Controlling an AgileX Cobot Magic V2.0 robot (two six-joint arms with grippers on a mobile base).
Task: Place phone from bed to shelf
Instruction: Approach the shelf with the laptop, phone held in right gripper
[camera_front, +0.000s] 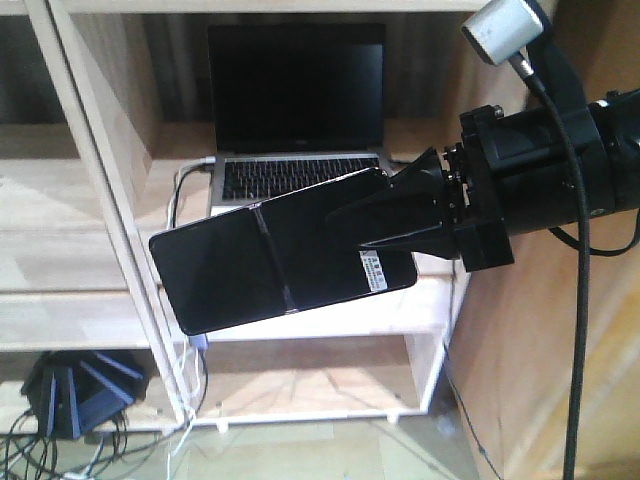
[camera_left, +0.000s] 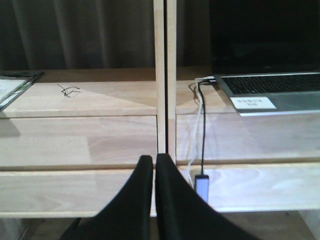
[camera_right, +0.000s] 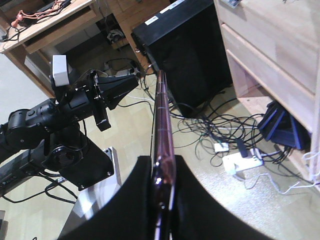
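Observation:
The phone (camera_front: 270, 260), a glossy black slab with a middle crease and a white sticker, hangs tilted in the air in front of the shelf (camera_front: 110, 180). My right gripper (camera_front: 350, 215) is shut on its sticker end. In the right wrist view the phone (camera_right: 162, 125) shows edge-on with a pinkish rim, clamped between the black fingers of the right gripper (camera_right: 162, 167). My left gripper (camera_left: 152, 161) is shut and empty, facing the shelf's upright post (camera_left: 165, 75) above a pale board (camera_left: 75, 190). The bed is out of view.
A grey laptop (camera_front: 295, 110) stands open on the shelf behind the phone, with cables (camera_left: 202, 125) and a blue adapter (camera_left: 202, 185) hanging at its left. On the floor are tangled wires and a power strip (camera_right: 242, 162), and a black box (camera_right: 185, 50). My left arm (camera_right: 75, 107) is nearby.

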